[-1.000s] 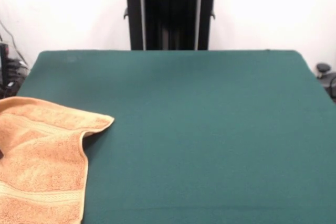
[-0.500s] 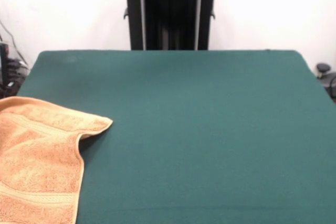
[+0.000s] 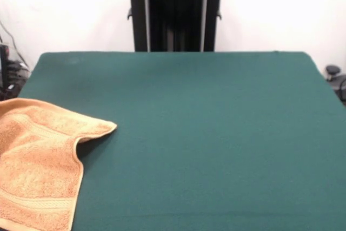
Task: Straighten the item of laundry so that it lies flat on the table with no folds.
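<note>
Slid slightly leftward, the orange hand towel lies rumpled on the green table; gripper out of sight, no writing visible.

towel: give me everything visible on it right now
The towel is orange-tan terry cloth with a woven band near its lower edge. It lies on the green table at the picture's lower left, running out of frame to the left and bottom. It is not flat: the upper corner, pointing right, is folded or humped, casting a shadow. Nothing in view but the table touches it.

Even, fairly bright light falls from above. The orange-tan terry-cloth towel casts a thin dark shadow on the dark green felt table. Slightly soft focus.
</note>
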Available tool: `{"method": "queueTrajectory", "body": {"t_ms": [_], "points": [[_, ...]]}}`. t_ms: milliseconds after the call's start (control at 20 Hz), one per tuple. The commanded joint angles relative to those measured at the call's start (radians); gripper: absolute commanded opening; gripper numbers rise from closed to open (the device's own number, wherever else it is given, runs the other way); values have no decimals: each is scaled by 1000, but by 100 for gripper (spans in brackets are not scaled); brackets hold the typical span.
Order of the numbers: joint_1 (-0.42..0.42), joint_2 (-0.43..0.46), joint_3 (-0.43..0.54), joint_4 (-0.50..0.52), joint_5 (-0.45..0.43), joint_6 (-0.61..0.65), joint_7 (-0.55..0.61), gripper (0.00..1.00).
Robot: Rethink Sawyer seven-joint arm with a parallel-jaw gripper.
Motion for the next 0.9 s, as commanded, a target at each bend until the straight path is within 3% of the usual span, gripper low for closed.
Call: {"method": "queueTrajectory", "body": {"t_ms": [50,700,900], "points": [[139,337,-7,303,-182,2,-210,0],[131,336,-5,322,-175,-44,-189,0],[155,306,-26,349,-187,-100,-121,0]]}}
